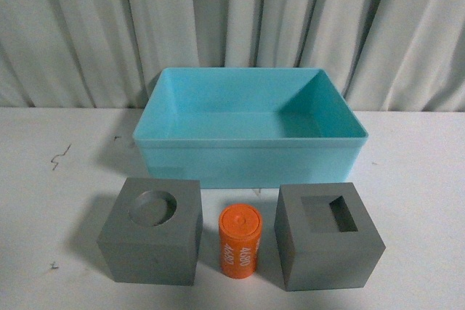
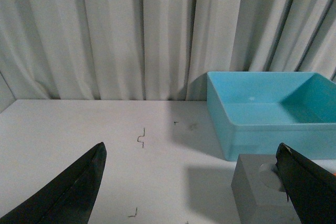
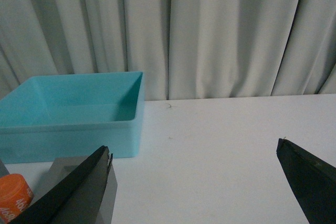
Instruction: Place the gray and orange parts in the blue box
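Observation:
In the front view a gray cube with a round recess (image 1: 151, 230) stands at the left, an orange cylinder with white digits (image 1: 240, 241) in the middle, and a gray cube with a rectangular recess (image 1: 327, 234) at the right. The empty blue box (image 1: 247, 154) stands behind them. Neither arm shows in the front view. My left gripper (image 2: 191, 182) is open over bare table, the round-recess cube (image 2: 260, 192) by one finger. My right gripper (image 3: 194, 182) is open, with the rectangular-recess cube (image 3: 60, 171) and the orange cylinder (image 3: 13, 195) beside one finger.
A white table (image 1: 58, 179) carries everything, with small dark marks (image 2: 140, 137) on its surface. A pale pleated curtain (image 1: 232, 12) hangs right behind the box. The blue box also shows in the left wrist view (image 2: 273, 127) and the right wrist view (image 3: 73, 132).

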Robot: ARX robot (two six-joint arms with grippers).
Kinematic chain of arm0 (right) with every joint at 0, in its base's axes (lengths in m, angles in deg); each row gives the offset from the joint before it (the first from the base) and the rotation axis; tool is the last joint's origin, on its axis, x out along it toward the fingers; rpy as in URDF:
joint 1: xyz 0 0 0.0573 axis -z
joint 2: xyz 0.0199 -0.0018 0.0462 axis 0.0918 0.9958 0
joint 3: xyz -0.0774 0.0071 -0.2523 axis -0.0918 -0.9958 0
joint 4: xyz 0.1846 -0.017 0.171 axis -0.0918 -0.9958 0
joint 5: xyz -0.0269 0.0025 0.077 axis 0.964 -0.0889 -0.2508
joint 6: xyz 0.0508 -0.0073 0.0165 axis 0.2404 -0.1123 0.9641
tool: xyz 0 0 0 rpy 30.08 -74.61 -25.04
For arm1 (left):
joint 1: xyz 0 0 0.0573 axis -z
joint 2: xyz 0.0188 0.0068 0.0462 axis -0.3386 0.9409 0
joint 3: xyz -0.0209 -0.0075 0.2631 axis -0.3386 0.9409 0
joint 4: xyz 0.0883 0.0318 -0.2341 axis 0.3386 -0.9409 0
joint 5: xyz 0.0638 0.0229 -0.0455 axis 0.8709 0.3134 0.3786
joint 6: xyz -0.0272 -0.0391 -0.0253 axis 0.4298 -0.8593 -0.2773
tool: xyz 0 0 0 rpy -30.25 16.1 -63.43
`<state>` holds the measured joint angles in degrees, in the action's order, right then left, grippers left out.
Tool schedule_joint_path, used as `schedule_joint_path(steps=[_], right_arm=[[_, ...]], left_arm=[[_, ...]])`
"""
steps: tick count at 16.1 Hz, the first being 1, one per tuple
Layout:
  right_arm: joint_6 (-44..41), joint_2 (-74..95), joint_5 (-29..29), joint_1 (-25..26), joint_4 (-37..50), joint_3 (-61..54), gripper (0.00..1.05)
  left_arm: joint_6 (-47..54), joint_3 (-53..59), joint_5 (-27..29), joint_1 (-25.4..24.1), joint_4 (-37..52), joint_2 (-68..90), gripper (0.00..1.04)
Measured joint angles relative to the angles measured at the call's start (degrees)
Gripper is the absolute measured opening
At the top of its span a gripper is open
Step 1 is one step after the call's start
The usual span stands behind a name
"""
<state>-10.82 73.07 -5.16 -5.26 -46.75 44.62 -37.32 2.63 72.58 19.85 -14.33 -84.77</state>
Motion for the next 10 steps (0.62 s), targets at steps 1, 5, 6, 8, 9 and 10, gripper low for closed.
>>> schedule_joint_path(steps=[1, 5, 6, 8, 9, 10], right_arm=[[0.0, 0.0, 0.0, 0.0, 0.0, 0.0, 0.98], [0.0, 0.0, 0.0, 0.0, 0.0, 0.0, 0.98], [0.0, 0.0, 0.0, 0.0, 0.0, 0.0, 0.98], [0.0, 0.0, 0.0, 0.0, 0.0, 0.0, 0.98], [0.0, 0.0, 0.0, 0.0, 0.0, 0.0, 0.98], [0.0, 0.0, 0.0, 0.0, 0.0, 0.0, 0.98]], left_arm=[[0.0, 0.0, 0.0, 0.0, 0.0, 0.0, 0.98], [0.0, 0.0, 0.0, 0.0, 0.0, 0.0, 0.98], [0.0, 0.0, 0.0, 0.0, 0.0, 0.0, 0.98], [0.0, 0.0, 0.0, 0.0, 0.0, 0.0, 0.98], [0.0, 0.0, 0.0, 0.0, 0.0, 0.0, 0.98], [0.0, 0.0, 0.0, 0.0, 0.0, 0.0, 0.98]])
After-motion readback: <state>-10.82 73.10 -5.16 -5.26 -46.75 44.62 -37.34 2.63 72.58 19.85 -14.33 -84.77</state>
